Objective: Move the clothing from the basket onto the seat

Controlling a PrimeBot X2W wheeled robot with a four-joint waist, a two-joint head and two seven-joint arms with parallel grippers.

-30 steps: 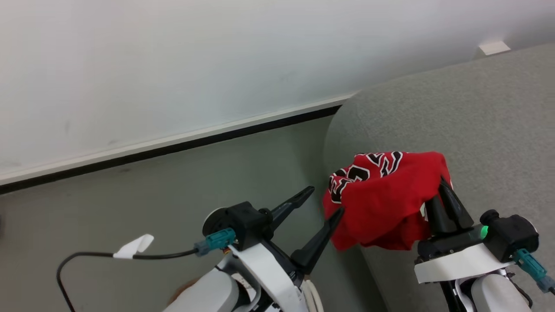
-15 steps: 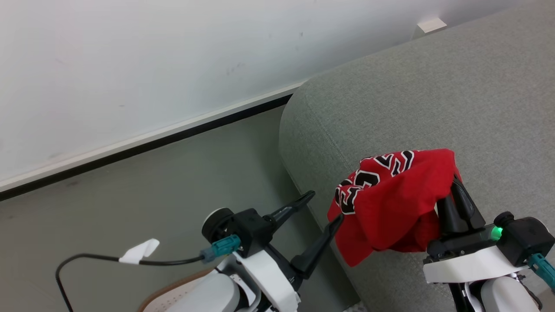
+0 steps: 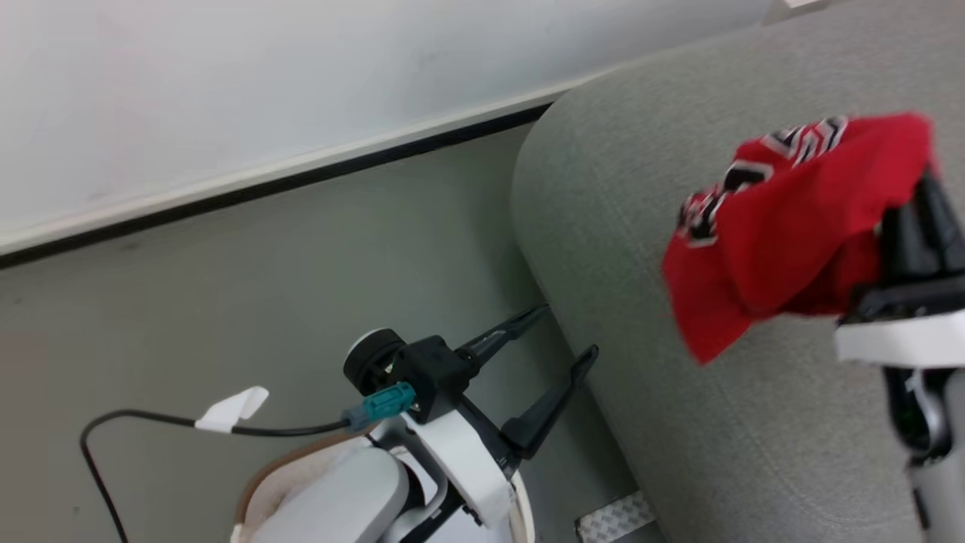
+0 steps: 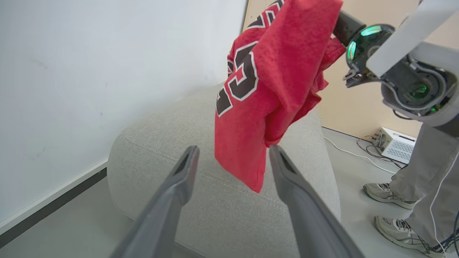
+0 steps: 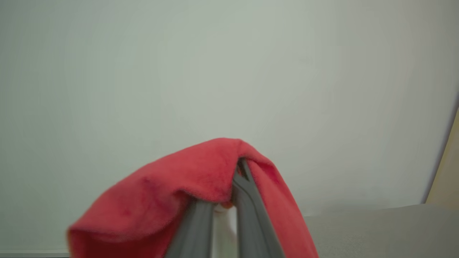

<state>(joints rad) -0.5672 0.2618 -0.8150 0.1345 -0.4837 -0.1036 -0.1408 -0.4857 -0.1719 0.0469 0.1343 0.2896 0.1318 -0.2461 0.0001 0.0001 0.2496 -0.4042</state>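
Note:
The red clothing [image 3: 791,219] with black-and-white numerals hangs in the air over the light grey seat [image 3: 678,392], draped over my right gripper [image 3: 921,197], which is shut on it. From the left wrist view the clothing [image 4: 272,71] dangles above the seat's rounded end [image 4: 215,208], clear of the cushion. My left gripper [image 3: 571,329] is open and empty, low beside the seat's edge; its fingers [image 4: 172,193] point at the hanging cloth. In the right wrist view the clothing [image 5: 172,193] covers the closed fingers [image 5: 247,200]. A brown curve of the basket rim [image 3: 264,469] peeks from under my left forearm.
A white wall with a dark baseboard [image 3: 264,192] runs behind the seat's end, with grey floor [image 3: 264,317] between. A person's legs and shoes [image 4: 394,190] stand to the right of the seat, near a white box [image 4: 394,143] and cable on the floor.
The head camera has shifted. My right gripper has carried the clothing up and farther out over the seat, away from the left gripper. The left gripper stays open and about where it was.

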